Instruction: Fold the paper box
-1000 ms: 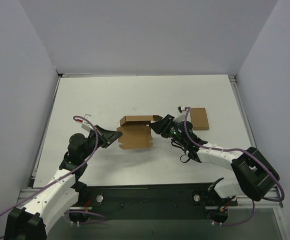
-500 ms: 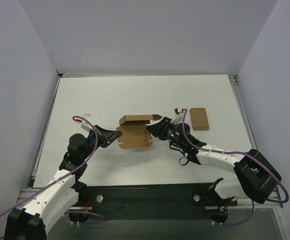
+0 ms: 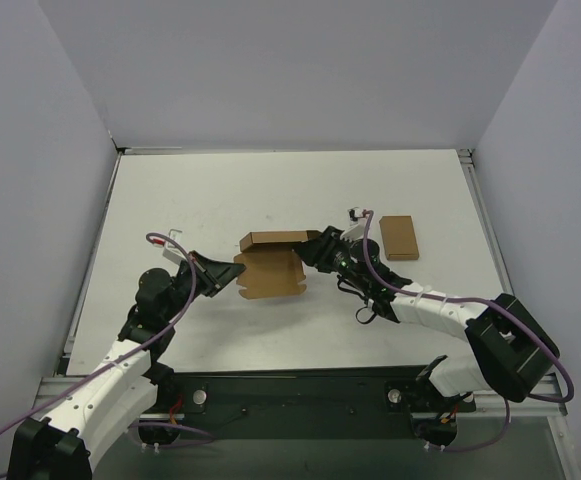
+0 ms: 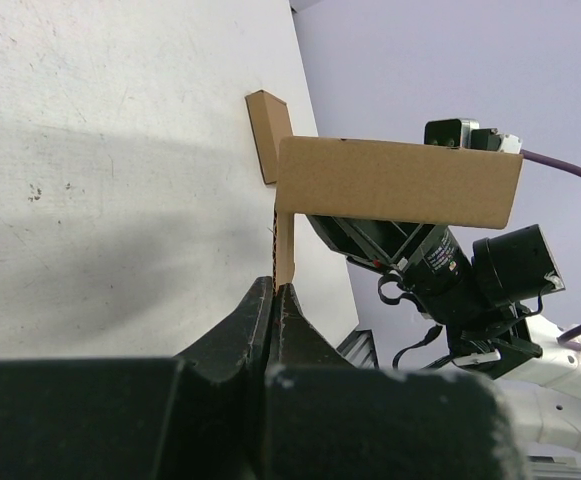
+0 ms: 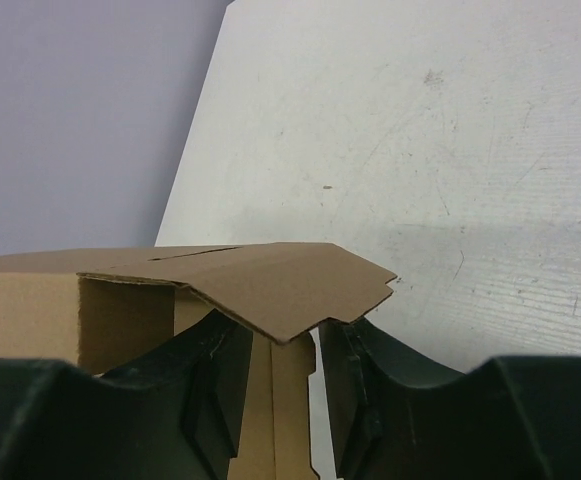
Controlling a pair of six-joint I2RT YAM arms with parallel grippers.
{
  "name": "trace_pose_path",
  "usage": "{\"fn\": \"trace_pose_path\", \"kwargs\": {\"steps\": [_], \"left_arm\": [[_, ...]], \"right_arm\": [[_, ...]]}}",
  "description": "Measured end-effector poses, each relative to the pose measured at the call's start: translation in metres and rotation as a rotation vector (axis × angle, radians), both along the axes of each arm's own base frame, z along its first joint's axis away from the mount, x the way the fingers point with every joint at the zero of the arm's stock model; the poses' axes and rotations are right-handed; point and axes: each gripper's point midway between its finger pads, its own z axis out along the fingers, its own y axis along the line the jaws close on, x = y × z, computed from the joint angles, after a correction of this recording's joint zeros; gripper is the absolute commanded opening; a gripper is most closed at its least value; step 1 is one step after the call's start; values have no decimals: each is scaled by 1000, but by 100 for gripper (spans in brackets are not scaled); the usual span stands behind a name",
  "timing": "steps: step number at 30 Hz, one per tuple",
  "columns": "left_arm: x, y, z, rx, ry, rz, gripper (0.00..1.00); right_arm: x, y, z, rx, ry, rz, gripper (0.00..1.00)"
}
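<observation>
The paper box [image 3: 270,264], brown kraft card with notched flaps, is held half-formed above the table's middle, its rear wall standing up. My left gripper [image 3: 232,271] is shut on a thin flap at the box's left edge; in the left wrist view the jaws [image 4: 278,286] pinch that flap edge-on, with a box panel [image 4: 400,182] above. My right gripper [image 3: 312,247] is at the box's right end. In the right wrist view its jaws [image 5: 283,326] stand apart astride a card strip [image 5: 280,400], under a notched flap [image 5: 290,285]; a gap shows beside the right finger [image 5: 355,370].
A plain brown cardboard rectangle [image 3: 398,237] lies flat to the right of the box, behind my right arm. A small white and red part of my right wrist shows near it. Grey walls enclose the white table [image 3: 270,190] on three sides.
My right gripper has barely moved and is still at the box's right end. The left gripper and the box have stayed put.
</observation>
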Motion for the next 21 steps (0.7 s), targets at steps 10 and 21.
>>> {"fn": "trace_pose_path", "kwargs": {"steps": [10,21], "left_arm": [[2,0,-2,4,5,10,0],[2,-4,-11,18,32,7,0]], "right_arm": [[1,-1,-1,-26,-21,5,15],[0,5,9,-9,-68,31,12]]}}
